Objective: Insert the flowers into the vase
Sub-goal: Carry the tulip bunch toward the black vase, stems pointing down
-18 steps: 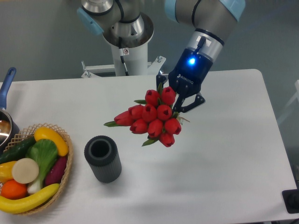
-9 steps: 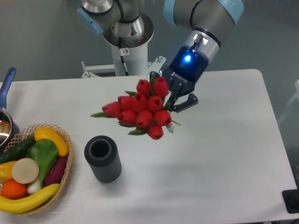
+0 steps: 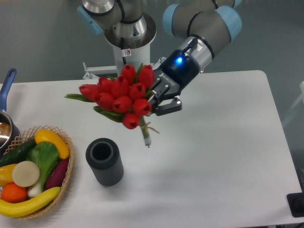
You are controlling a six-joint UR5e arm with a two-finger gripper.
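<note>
The flowers (image 3: 119,96), a tied bunch of red tulip buds with green leaves, hang in the air above the table, their short stems pointing down and to the right. My gripper (image 3: 159,99) is shut on the bunch from the right side. The vase (image 3: 104,161), a dark ribbed cylinder with an open round mouth, stands upright on the table below and slightly left of the stems, apart from them.
A wicker basket (image 3: 66,171) of toy fruit and vegetables sits at the front left. A pot with a blue handle (image 3: 5,90) is at the left edge. The robot's base (image 3: 128,47) stands behind the table.
The gripper has carried the flowers left and upward, and has tilted so the buds face up-left and the stems now show below the bunch. The vase has not moved.
</note>
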